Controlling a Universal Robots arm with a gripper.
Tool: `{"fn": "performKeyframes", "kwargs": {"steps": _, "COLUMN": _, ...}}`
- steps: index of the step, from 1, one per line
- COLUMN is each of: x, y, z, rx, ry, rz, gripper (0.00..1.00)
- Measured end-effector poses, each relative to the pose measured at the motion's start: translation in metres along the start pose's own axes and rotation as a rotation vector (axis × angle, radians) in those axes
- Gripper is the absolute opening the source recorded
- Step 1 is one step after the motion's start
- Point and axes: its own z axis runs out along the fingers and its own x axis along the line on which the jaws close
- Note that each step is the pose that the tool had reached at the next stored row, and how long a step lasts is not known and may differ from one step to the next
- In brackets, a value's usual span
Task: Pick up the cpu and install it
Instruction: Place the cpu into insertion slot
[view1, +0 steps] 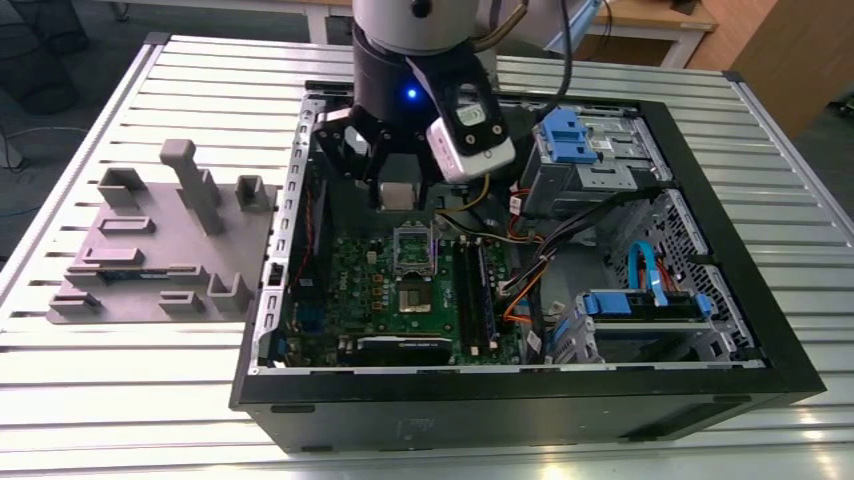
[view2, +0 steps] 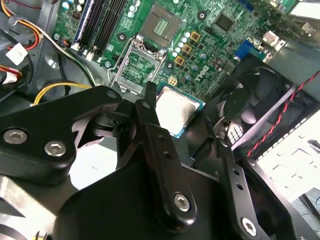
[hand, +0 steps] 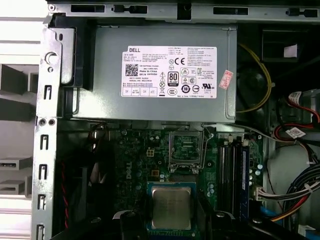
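The cpu (hand: 171, 207), a small square chip with a shiny silver top and a pale rim, sits between my black fingers in both wrist views, and my gripper (hand: 171, 222) is shut on it. In the exterior view the gripper (view1: 398, 196) hangs inside the open computer case, above the back of the green motherboard (view1: 367, 290). The cpu (view2: 174, 111) is held off the board, close to an open metal socket frame (view2: 141, 67). Beyond that frame lies a square socket with a dark centre (view2: 162, 20). In the exterior view the socket (view1: 414, 298) lies in front of the gripper.
A grey power supply (hand: 155, 70) fills the case's back wall. Memory slots (hand: 232, 170) and loose cables (view1: 527, 285) run beside the socket, with blue drive bays (view1: 587, 140) further over. A black fan (view2: 255, 100) is near the fingers. Grey fixture blocks (view1: 160, 250) stand outside on the slatted table.
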Motion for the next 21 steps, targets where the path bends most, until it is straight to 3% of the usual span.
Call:
{"fn": "performKeyframes", "kwargs": {"steps": 11, "x": -0.0005, "y": -0.0064, "z": 0.0102, "rx": 0.0, "ry": 0.0, "rz": 0.001, "gripper": 0.47}}
{"fn": "performKeyframes", "kwargs": {"steps": 21, "x": -0.0006, "y": -0.0066, "z": 0.011, "rx": 0.0001, "ry": 0.0, "rz": 0.001, "gripper": 0.47}}
